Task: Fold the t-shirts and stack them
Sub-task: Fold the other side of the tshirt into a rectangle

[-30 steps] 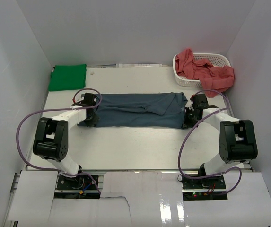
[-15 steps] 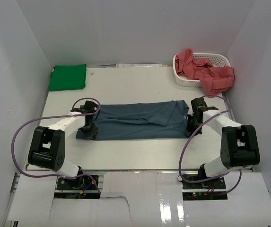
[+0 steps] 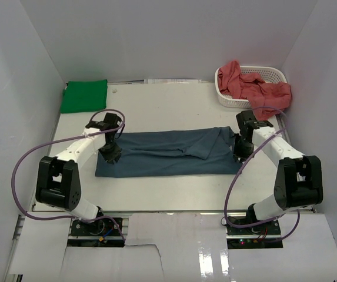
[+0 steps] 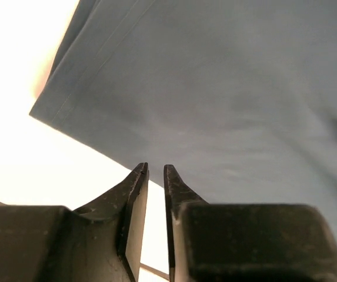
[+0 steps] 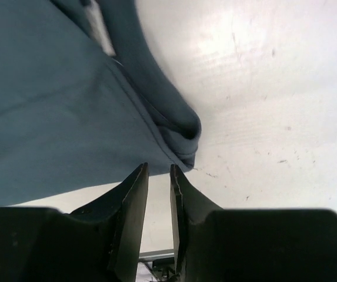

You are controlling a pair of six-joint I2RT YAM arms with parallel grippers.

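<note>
The slate blue t-shirt [image 3: 168, 154] lies flat on the table as a long folded band. My left gripper [image 3: 110, 155] hovers over its left end, and my right gripper [image 3: 239, 150] is at its right end. In the left wrist view the shirt [image 4: 215, 88] fills the space beyond my left gripper [image 4: 155, 167], whose jaws stand a narrow gap apart with nothing between them. In the right wrist view, my right gripper [image 5: 158, 167] is likewise slightly open and empty, just short of the shirt's rolled edge [image 5: 180, 129]. A folded green t-shirt [image 3: 84, 96] lies at the far left.
A white perforated basket [image 3: 269, 71] stands at the far right corner with salmon red t-shirts [image 3: 256, 88] spilling over its rim. White walls enclose the table on three sides. Purple cables loop from both arms.
The blue shirt has been drawn toward the near side and laid flat. Both grippers have opened a little and let go of its ends.
</note>
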